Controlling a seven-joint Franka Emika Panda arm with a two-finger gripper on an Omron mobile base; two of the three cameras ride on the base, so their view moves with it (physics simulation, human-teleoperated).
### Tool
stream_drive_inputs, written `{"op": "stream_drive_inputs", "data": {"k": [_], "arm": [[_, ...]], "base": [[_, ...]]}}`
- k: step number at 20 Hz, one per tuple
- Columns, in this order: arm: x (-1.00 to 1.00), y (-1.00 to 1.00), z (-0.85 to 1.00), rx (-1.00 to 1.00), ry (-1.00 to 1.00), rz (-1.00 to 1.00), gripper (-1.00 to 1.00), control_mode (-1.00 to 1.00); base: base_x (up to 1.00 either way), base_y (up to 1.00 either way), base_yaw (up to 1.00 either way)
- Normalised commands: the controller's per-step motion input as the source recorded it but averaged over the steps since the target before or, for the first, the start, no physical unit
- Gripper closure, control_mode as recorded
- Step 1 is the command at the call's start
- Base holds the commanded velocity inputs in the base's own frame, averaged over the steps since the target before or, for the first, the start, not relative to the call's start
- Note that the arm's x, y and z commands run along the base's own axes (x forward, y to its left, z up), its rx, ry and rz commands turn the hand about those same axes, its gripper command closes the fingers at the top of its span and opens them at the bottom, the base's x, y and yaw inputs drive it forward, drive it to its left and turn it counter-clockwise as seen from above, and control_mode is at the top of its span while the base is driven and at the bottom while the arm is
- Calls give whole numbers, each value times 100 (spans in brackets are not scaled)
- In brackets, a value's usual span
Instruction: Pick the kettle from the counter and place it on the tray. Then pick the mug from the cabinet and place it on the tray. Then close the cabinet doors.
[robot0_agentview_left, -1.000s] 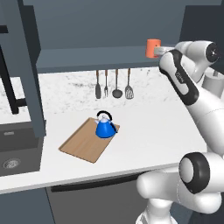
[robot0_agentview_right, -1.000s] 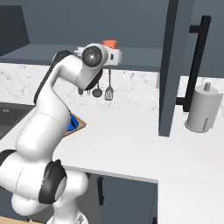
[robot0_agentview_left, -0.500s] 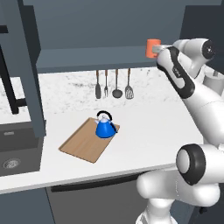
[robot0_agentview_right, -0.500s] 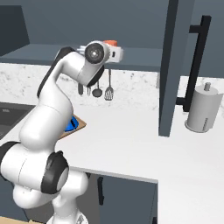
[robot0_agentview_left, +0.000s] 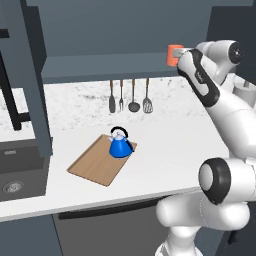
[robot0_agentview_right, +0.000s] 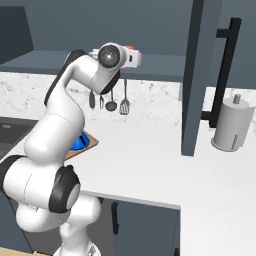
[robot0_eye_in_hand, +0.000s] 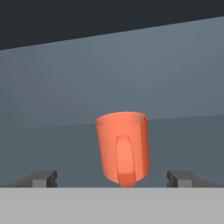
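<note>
— Where's the end effector (robot0_eye_in_hand: 113, 178)?

— Up at the cabinet (robot0_agentview_left: 120, 30), released. I read both fingertips (robot0_eye_in_hand: 41, 178) spread wide in the hand view, with the mug (robot0_eye_in_hand: 122, 146) upright between them, its handle facing me. No contact that I can see. In the left base view the mug (robot0_agentview_left: 174, 55) sits on the grey shelf (robot0_agentview_left: 110, 67) at 1 o'clock.

— And the kettle?

— The kettle (robot0_agentview_left: 120, 144) stands upright on the tray (robot0_agentview_left: 95, 165), toward its 1 o'clock corner. The tray lies on the desk (robot0_agentview_left: 165, 135). One cabinet door (robot0_agentview_right: 197, 75) stands open at 2 o'clock in the right base view.
</note>
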Motion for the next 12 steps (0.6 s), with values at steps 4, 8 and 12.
{"op": "stream_drive_inputs", "data": {"k": [4, 8, 12], "arm": [[10, 0, 0, 0, 0, 0, -100, -100], [10, 0, 0, 0, 0, 0, -100, -100], [10, 0, 0, 0, 0, 0, -100, -100]], "base": [[0, 0, 0], [0, 0, 0], [0, 0, 0]]}}
